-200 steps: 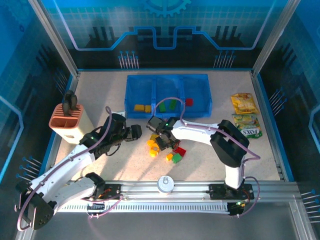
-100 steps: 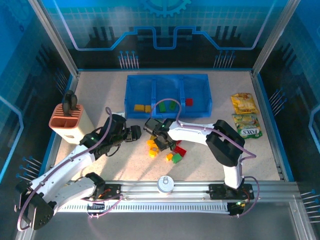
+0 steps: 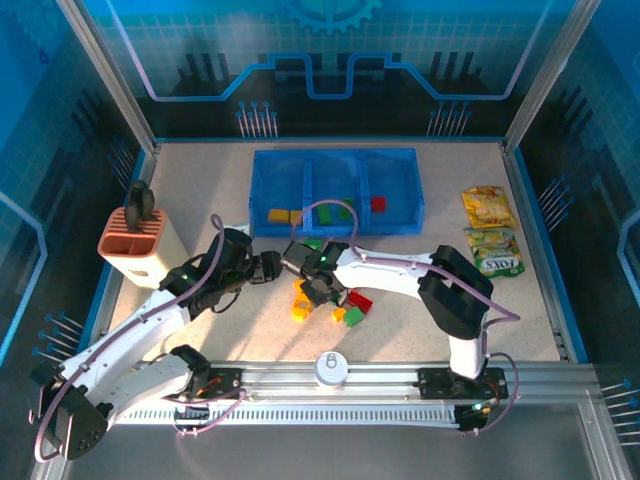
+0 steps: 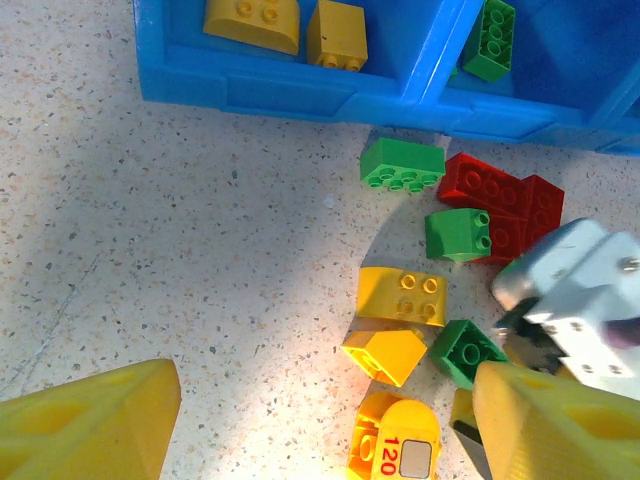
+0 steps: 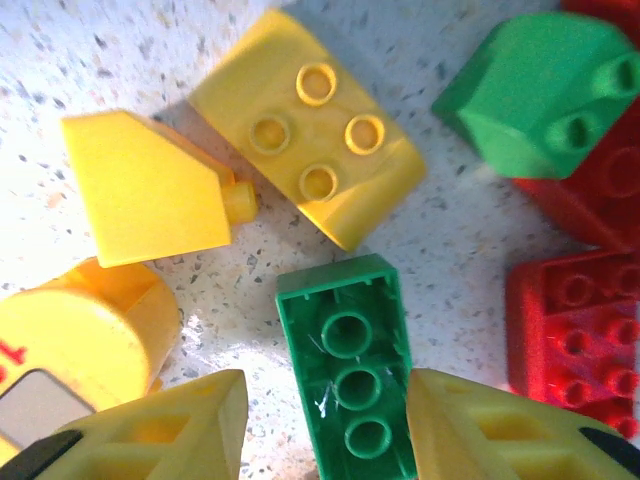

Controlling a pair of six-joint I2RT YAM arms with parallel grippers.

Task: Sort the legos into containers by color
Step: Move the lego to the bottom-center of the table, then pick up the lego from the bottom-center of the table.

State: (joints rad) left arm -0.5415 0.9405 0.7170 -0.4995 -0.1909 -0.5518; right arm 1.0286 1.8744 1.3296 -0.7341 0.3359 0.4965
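Straddling a green brick (image 5: 350, 400) on the table (image 4: 150, 220), the right gripper (image 5: 325, 425) has its jaws spread, with a gap visible on one side. The left gripper (image 4: 320, 430) hovers, jaws wide apart, above the loose bricks (image 4: 405, 295) just beside the blue tray (image 3: 335, 158). The tray's compartments hold yellow bricks (image 3: 283, 215) left, green middle, red right.

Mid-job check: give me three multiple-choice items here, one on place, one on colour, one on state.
1. Which tray compartment holds the yellow bricks? A left B middle C right
2. The brick between the right gripper's fingers is: A red B yellow C green
3. The left gripper is: A shut on a brick B open C shut, empty
1 A: both sit in the left compartment. 2 C: a green brick lies between the fingers. 3 B: its fingers stand wide apart.
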